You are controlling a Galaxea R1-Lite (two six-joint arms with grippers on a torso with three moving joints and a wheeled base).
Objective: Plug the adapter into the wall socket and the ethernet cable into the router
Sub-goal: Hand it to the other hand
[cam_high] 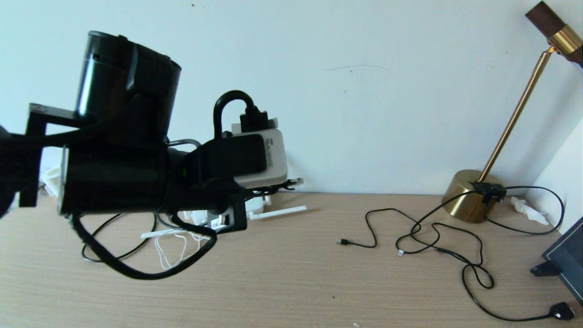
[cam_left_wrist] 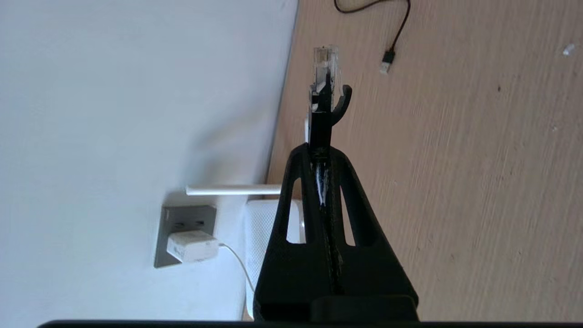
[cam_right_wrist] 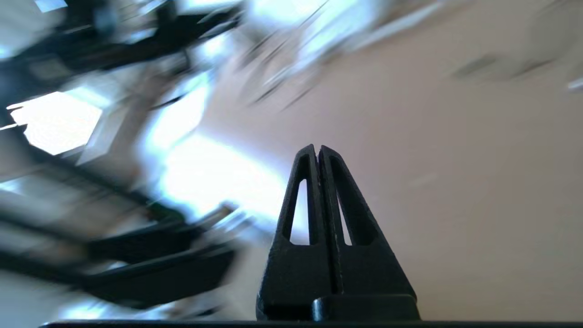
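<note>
Gripping the ethernet cable in closed jaws, the left gripper hovers at twelve o'clock of the router. Adapter already sits in the wall socket; right gripper shut, empty.

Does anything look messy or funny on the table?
Nothing looks broken or spilled. Loose thin black cables lie tangled across the table near the brass lamp. The adapter sits in the wall socket, and the left gripper holds the ethernet cable.
</note>
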